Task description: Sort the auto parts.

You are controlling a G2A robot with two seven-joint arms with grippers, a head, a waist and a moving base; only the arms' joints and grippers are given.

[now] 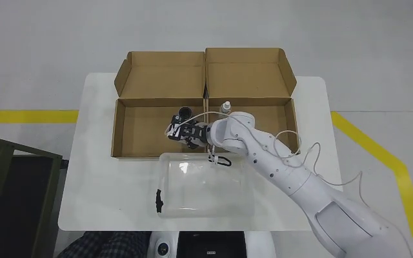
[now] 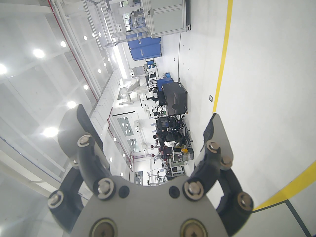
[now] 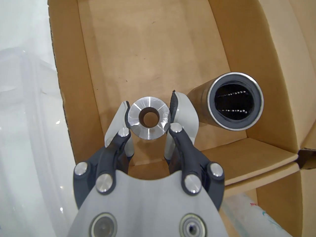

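Cylinder stands just beside right hand; box floor ahead free.

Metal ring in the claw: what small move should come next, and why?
Probably ease it down and open the fingers. The right gripper is shut on the metal ring above the cardboard box, over bare floor and beside the tube-shaped part, so it seems to be at its drop spot.

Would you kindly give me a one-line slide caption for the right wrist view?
Right gripper shut on a metal ring over a cardboard box, beside a hollow metal cylinder.
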